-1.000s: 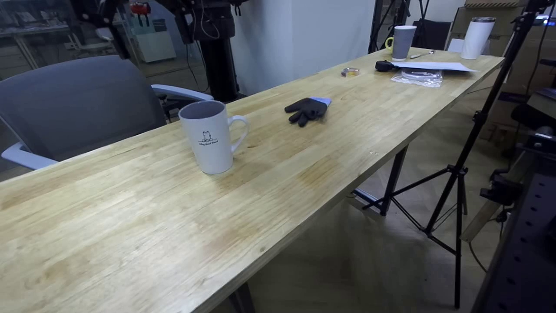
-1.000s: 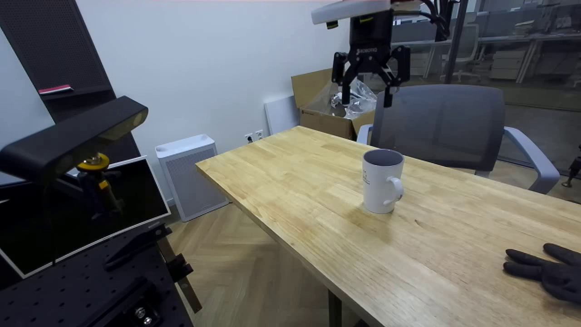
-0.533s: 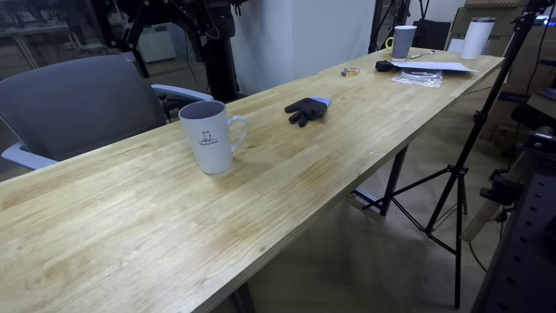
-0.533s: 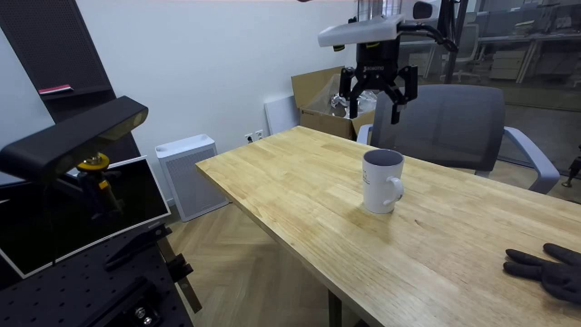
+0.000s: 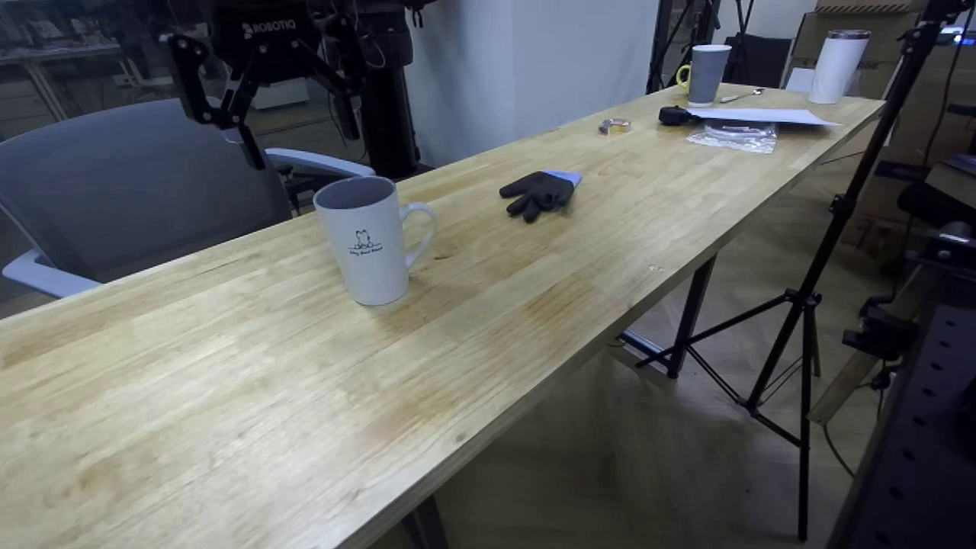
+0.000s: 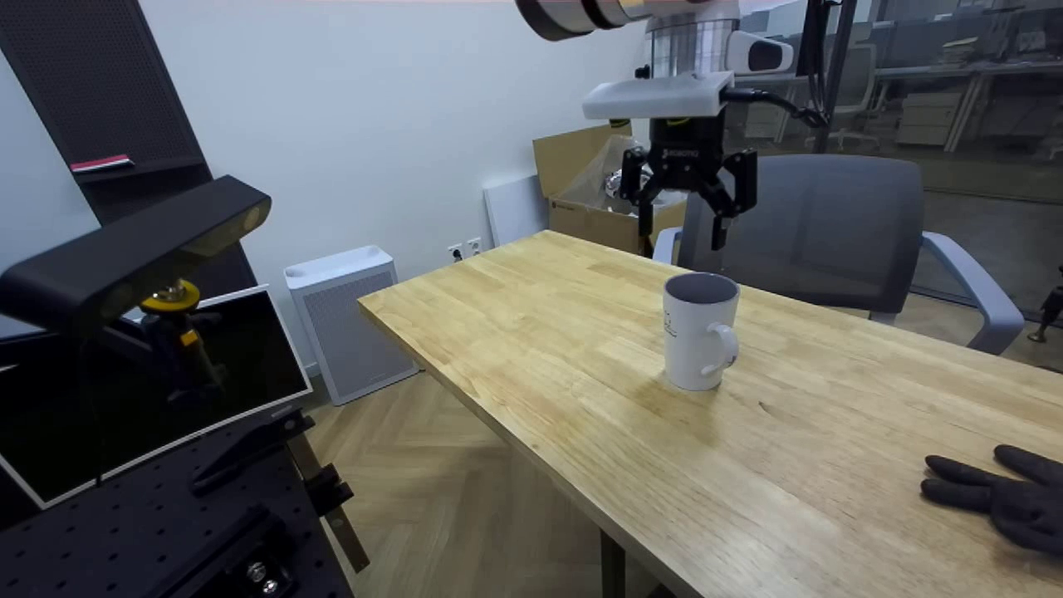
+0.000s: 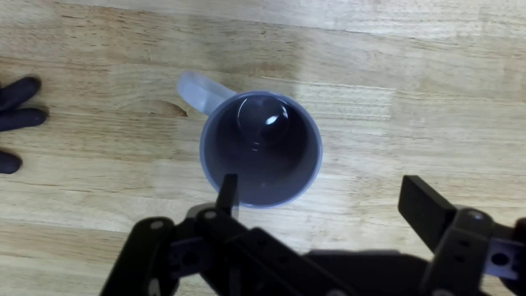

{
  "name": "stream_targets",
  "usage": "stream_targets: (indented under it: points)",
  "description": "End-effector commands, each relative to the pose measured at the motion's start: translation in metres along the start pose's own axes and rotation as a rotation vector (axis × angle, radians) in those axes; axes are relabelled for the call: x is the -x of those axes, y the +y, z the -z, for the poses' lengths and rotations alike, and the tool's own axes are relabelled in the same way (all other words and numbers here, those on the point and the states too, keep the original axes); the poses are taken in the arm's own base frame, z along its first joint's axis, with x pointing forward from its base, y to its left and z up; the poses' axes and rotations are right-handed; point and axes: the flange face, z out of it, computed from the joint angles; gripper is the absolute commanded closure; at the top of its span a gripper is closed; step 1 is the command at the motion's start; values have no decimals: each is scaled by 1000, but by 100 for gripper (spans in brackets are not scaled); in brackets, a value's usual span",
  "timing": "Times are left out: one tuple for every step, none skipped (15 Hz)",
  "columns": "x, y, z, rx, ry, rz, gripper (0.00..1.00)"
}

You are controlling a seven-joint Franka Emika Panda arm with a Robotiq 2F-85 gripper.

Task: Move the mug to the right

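- The mug (image 6: pixel 693 345) is white, with a gray inside and a loop handle. A small dark picture with tiny words is on its side.
- It stands upright on the surface (image 5: pixel 229 396). Its handle points toward the side where the black glove (image 5: pixel 537 194) lies.
- The black tool (image 6: pixel 682 231) is spread wide. In both exterior views it hangs higher than the mug, apart from it. In the wrist view, one tip covers a bit of the mug's rim.
- The glove has a light blue cuff and lies well apart from the mug.
- Far down the surface, in an exterior view, are a gray cup (image 5: pixel 707 75), a spoon (image 5: pixel 738 97), a tall white tumbler (image 5: pixel 839 67), a sheet of paper (image 5: pixel 762 116), a clear plastic bag (image 5: pixel 733 139) and a small packet (image 5: pixel 614 126).
- A small black thing (image 5: pixel 674 116) touches the paper; what it is, one cannot tell.
- The surface is long, light wood. A gray chair (image 6: pixel 805 228) is beside it.
- An open cardboard box (image 6: pixel 594 226) shows behind the surface, near a white wall (image 6: pixel 374 124).
- A black tripod (image 5: pixel 802 300) stands on the floor (image 5: pixel 648 473).
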Motion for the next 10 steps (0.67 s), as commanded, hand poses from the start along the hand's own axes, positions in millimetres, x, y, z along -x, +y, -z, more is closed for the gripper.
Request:
stream_targets:
  points:
    - [-4,-4,-7,-3,-1,-16,0]
    - [-4,-5,-9,-2,-6,-17,0]
    - [-3,-6,-13,1,-10,-18,0]
    - [-3,-6,-16,1,-15,-19,0]
    - [-3,-7,-19,3,-20,-20,0]
    - [-4,-9,-22,3,-24,-20,0]
    - [-4,-11,-26,4,-28,-19,0]
    - [-4,-13,-28,5,-30,-18,0]
    - [-4,-16,-31,7,-33,-14,0]
    - [-4,-18,-33,8,-34,-10,0]
